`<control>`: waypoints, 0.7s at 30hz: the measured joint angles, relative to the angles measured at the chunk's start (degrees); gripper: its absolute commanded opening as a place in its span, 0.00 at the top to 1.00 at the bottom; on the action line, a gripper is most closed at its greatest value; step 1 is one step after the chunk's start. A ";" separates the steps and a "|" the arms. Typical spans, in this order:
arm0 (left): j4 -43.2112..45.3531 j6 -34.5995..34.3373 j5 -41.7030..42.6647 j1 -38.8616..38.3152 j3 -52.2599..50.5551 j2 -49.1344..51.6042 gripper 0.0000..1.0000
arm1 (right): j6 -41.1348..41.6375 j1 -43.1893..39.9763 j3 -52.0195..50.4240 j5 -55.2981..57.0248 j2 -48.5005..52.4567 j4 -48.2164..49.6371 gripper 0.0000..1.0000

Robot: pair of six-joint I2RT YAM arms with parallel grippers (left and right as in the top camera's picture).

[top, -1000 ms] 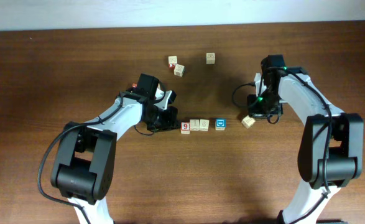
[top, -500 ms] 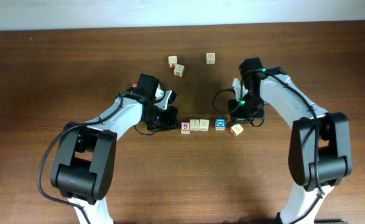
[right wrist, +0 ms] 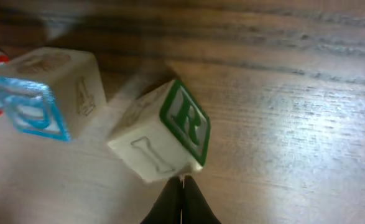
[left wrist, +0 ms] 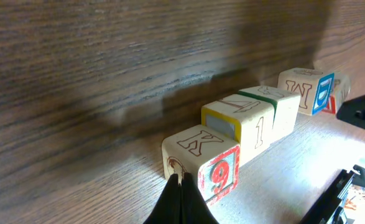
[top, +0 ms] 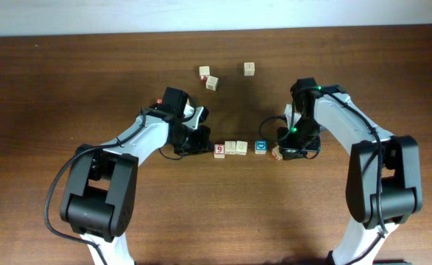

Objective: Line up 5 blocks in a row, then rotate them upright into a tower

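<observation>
Five small pale wooden alphabet cubes sit in a line on the brown worktop (top: 68, 88). The red "9" cube (top: 219, 151) is at one end. Close beside it are the yellow-framed cube (left wrist: 229, 127) and the green-edged cube (left wrist: 288, 112), pressed together. The blue "D" cube (top: 260, 146) stands slightly apart. The green "R" cube (top: 277, 153) lies just beside it, turned askew.

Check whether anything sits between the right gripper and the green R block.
Nothing visible does. The right gripper, fingers shut, sits right at the lower corner of the green R block; the blue D block stands off to its side, not between.
</observation>
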 measured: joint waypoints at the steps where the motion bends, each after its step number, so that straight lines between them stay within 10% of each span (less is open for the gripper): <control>1: 0.07 0.00 -0.02 0.00 0.00 0.00 1.00 | -0.02 0.02 -0.63 0.46 0.00 0.90 0.96; 21: 0.07 0.00 0.00 0.00 -0.04 0.00 1.00 | -8.35 0.22 -2.01 1.40 0.00 11.50 0.96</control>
